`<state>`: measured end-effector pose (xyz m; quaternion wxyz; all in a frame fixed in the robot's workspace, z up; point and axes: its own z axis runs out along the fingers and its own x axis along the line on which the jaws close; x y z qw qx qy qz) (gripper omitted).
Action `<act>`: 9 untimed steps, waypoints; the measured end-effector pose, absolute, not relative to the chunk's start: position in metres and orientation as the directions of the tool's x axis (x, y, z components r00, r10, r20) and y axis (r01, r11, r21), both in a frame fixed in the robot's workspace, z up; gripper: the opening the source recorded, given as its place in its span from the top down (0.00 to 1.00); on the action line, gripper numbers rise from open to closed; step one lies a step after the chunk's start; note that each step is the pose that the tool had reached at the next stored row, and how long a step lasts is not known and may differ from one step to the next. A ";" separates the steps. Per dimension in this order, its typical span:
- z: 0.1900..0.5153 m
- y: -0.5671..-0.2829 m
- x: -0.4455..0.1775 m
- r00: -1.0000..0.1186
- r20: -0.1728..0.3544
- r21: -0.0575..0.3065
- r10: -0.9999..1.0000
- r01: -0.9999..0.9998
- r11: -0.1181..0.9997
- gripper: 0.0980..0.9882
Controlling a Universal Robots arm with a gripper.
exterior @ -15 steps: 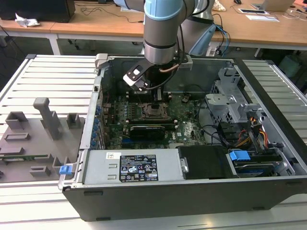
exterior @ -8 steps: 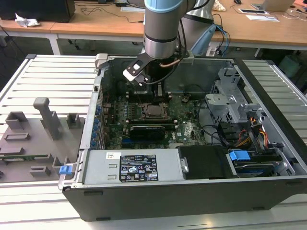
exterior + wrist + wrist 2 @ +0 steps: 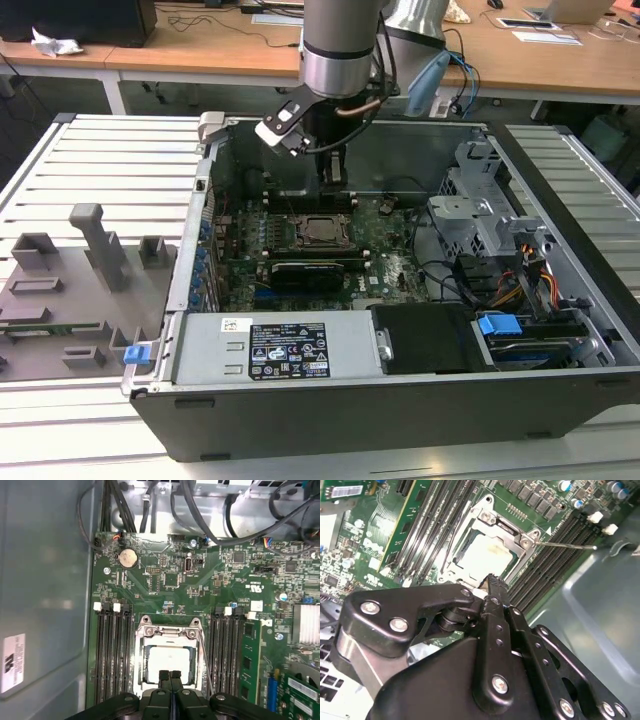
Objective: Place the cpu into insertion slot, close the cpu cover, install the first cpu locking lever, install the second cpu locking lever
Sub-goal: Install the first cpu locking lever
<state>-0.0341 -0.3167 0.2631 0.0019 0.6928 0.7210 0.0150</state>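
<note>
Pinched shut, the gripper (image 3: 170, 676) has its two black fingertips touching with nothing between them. It hangs just over one edge of the insertion slot (image 3: 303, 231), which in the exterior view lies at 6 o'clock of the fingers. That slot holds the cpu (image 3: 169, 659), whose pale metal top shows through the cut-out of the cpu cover (image 3: 168, 633) lying flat over it.

In the exterior view, the open computer case (image 3: 300, 420) holds the green motherboard (image 3: 200, 580) at its centre. A grey power supply (image 3: 270, 350) sits at 6 o'clock of the board and a metal drive cage (image 3: 480, 210) at 3 o'clock. A thin lever rod (image 3: 566, 545) reaches from the slot's corner across the memory slots (image 3: 112, 655).

The fingers hide the slot's nearest edge in both wrist views, and one lever is visibly unlatched.
</note>
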 end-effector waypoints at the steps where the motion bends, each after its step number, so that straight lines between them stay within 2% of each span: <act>1: 0.266 -0.317 -0.034 -0.040 0.018 0.024 0.999 0.999 0.040 0.99; 7: 0.273 -0.317 -0.034 -0.043 0.018 0.025 0.999 0.999 0.043 0.99; 9: 0.273 -0.317 -0.034 -0.093 0.017 0.023 0.996 0.995 0.092 0.99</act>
